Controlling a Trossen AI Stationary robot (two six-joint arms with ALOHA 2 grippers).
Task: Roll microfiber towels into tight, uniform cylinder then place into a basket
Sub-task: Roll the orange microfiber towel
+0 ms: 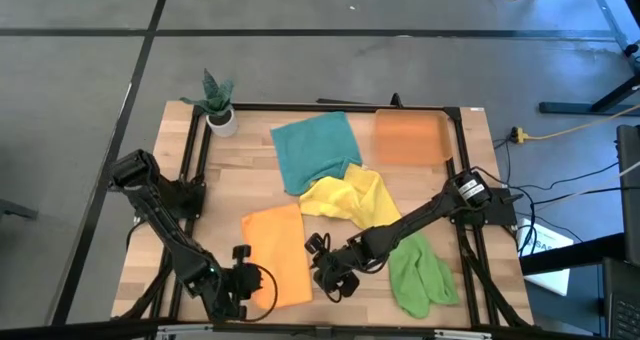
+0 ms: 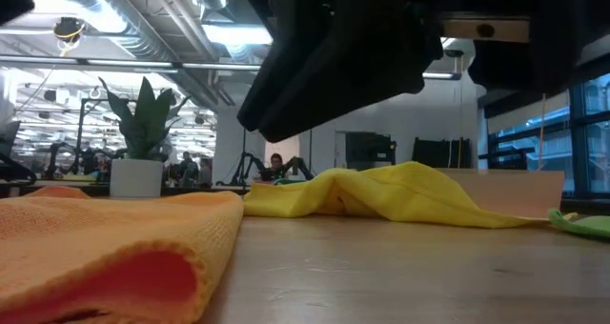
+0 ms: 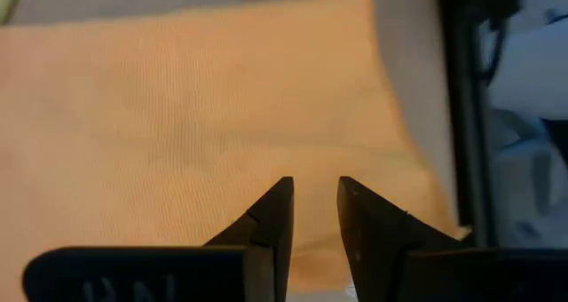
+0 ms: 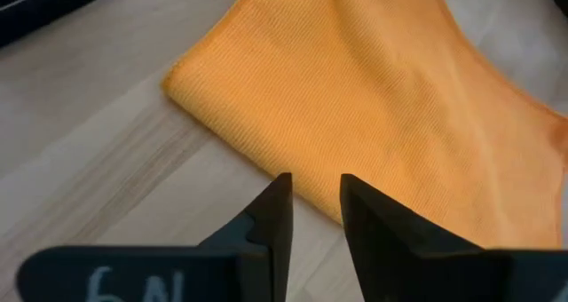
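Rolling not yet begun: both grippers, left (image 1: 243, 252) and right (image 1: 318, 245), hover with jaws slightly apart, empty, flanking the flat orange microfibre towel (image 1: 275, 252) at lower centre; next they must pinch its edge

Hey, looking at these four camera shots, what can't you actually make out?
- Basket contents: high view, too small and translucent to tell.
- Teal towel and green towel: low view, teal one hidden behind the yellow towel, green one cut off by the edge.
- Orange towel left side: left wrist view, cut off by the frame.
- Gripper fingertips: low view, dark arm body fills the top.
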